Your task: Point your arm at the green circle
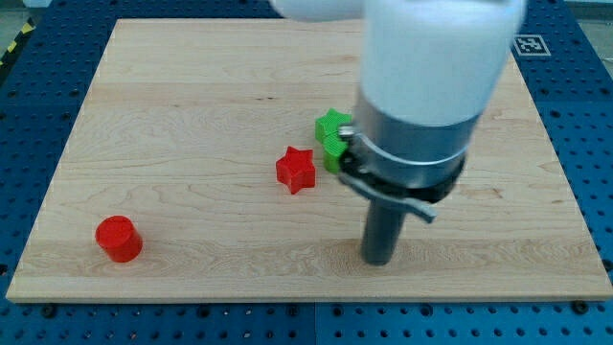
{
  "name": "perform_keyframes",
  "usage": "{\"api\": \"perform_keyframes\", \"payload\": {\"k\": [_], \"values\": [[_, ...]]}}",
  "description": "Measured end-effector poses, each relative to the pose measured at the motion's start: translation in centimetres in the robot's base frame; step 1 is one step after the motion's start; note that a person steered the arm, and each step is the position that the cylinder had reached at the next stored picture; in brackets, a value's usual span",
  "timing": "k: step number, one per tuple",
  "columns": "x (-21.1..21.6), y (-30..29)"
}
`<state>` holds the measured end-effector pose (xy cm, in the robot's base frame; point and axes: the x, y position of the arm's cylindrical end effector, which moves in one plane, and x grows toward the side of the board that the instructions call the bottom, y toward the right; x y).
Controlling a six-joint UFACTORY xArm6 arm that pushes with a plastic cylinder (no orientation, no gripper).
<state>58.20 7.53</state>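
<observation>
Camera view: your tip [379, 260] rests on the tabletop [192, 115] at lower centre-right. There is no pincer, so no jaw state applies. No green circle can be confirmed; green blocks [332, 137], one star-shaped, sit at centre, partly hidden behind the arm. Judge the target before moving. Approach past the red star [296, 170] without nudging it. The red cylinder [119, 239] lies lower left, well apart.
</observation>
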Motion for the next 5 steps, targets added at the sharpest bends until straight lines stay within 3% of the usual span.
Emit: {"api": "perform_keyframes", "payload": {"k": [2,4,5], "values": [[-6.1,2.0],[-10.7,-1.1],[-10.7,-4.1]]}}
